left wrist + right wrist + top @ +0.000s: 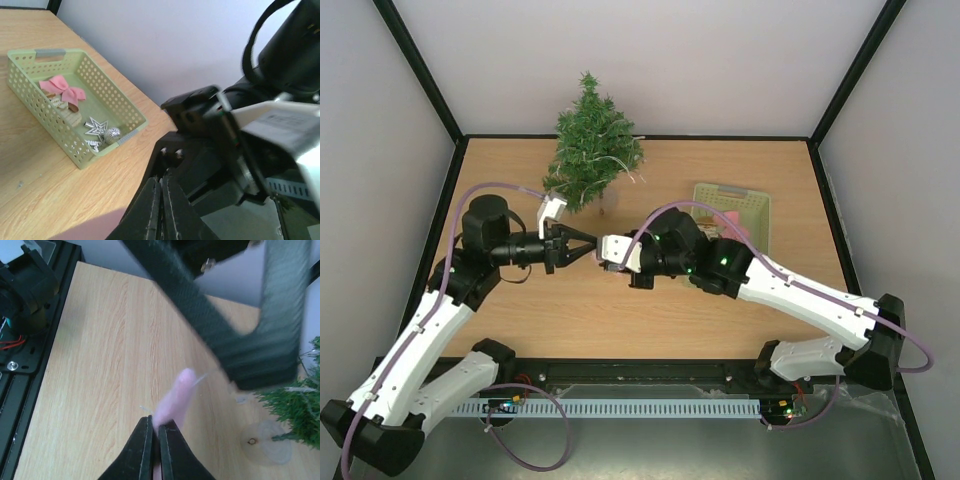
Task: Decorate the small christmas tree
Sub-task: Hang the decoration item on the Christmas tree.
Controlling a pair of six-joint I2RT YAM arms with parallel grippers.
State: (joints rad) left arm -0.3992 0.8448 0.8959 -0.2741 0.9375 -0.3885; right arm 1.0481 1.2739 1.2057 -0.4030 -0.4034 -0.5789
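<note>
I'm looking into a robot lab test cell here; bare wooden table (620, 320) boxed in by pale panels (620, 50) on black frame posts (420, 70); along its near edge a black rail (640, 375), a white slotted cable duct (620, 408), left arm (420, 340) and right arm (810, 300) bolted down.

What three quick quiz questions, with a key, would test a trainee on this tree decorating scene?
1. True or false: the small christmas tree stands on the table, outside the basket.
2. The right gripper is shut on: A a red ball, B a pink decoration, C nothing.
3. What colour is the bow in the basket?
Key: 1 true; 2 B; 3 pink.
</note>
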